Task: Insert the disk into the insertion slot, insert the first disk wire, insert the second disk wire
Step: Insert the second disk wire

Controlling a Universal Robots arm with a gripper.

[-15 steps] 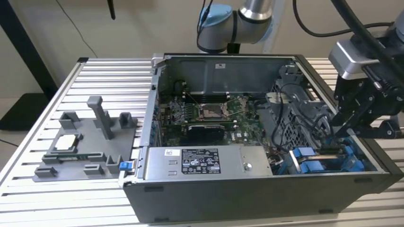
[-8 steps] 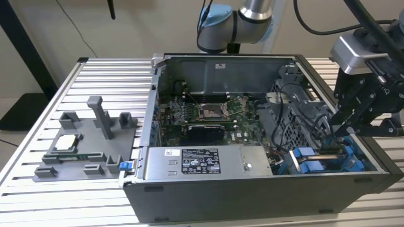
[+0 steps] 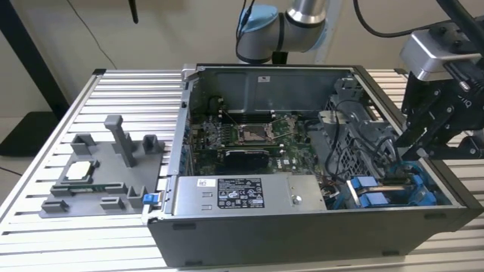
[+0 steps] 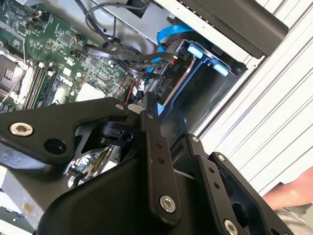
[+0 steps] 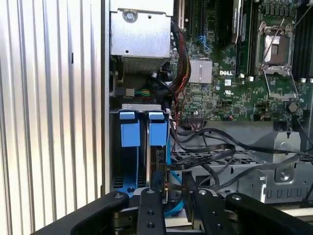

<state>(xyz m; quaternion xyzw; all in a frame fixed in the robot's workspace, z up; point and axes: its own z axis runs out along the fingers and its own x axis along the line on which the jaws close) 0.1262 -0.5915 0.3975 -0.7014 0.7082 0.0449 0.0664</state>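
The disk [image 4: 177, 81] stands on edge in its blue carrier [image 3: 372, 192] inside the insertion slot [image 5: 140, 106], a grey metal bay at the corner of the open computer case. Two blue tabs [image 5: 129, 129] of the bay show in the first wrist view. My gripper [image 3: 414, 148] hangs just above the disk's wire end, near the case's wall on the exterior view's right. In both wrist views my gripper [image 4: 164, 105] [image 5: 172, 178] sits close over the disk's edge. A blue flat wire [image 4: 171, 32] curves to a black connector [image 4: 164, 68] by the disk. The blue wire [image 5: 171, 208] runs under the gripper.
The grey power-supply box [image 3: 250, 192] lies beside the bay, with the motherboard [image 3: 242, 136] behind it. Black cables [image 5: 210, 147] cross a perforated cage [image 5: 244, 176]. A grey fixture [image 3: 102, 170] stands on the slatted table [image 3: 45, 226]. A person's hand [image 4: 288, 191] rests near the case.
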